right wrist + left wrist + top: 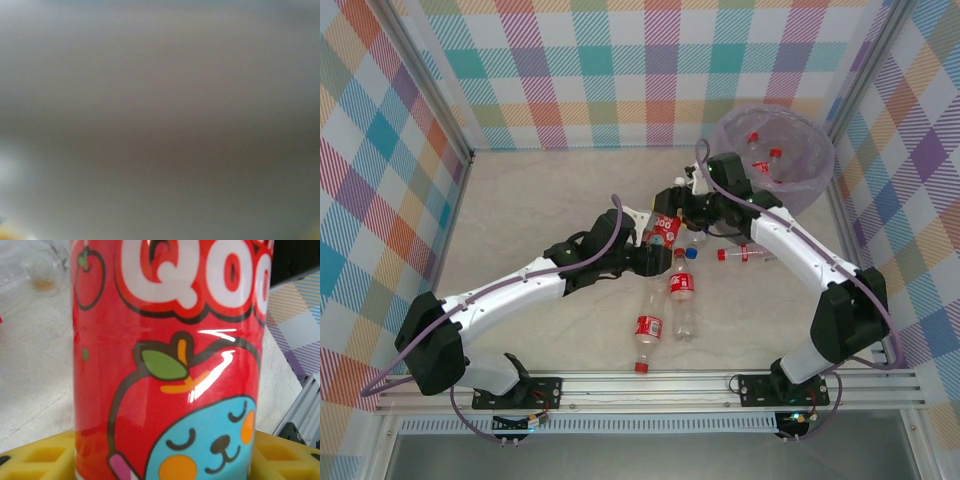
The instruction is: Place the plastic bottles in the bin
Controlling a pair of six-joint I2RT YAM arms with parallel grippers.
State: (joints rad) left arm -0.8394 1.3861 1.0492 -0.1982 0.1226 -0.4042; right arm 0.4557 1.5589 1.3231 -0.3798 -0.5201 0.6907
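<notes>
From above, in the middle of the tabletop (540, 200): the left gripper (657, 240), jaws closed on a red bottle (666, 230). Just to the right, the right gripper (697, 213), very near that same bottle, jaws too small and dark there to tell wide from narrow. From the right wrist, soft grey blur, so no help with those jaws either. Up close from the left wrist, much more of the red bottle (165, 365): upright in the picture between two yellow pads (35, 460), one on each side, with big white letters, a red apple with a green leaf, and a sleepy blue face on the label. From above, that label just a small red patch. Also in the close look: a clear round thing (45, 270) with a brownish spot at the far left, a silver rail (300, 410) and a bit of checked wall (300, 315) at the right. From above again, the wide scene: the bin (823, 165) in the far right corner, lined with a pale purple bag, a few red-capped bottles (767, 158) already inside. Well apart from the bin, more bottles lying on the tabletop: a blue-cap bottle (692, 245) just near of the jaws, a sideways bottle (745, 255) under the right arm (790, 245), a red-label bottle (682, 290) toward the near edge, and a second red-label bottle (648, 325) just beside it on the right.
</notes>
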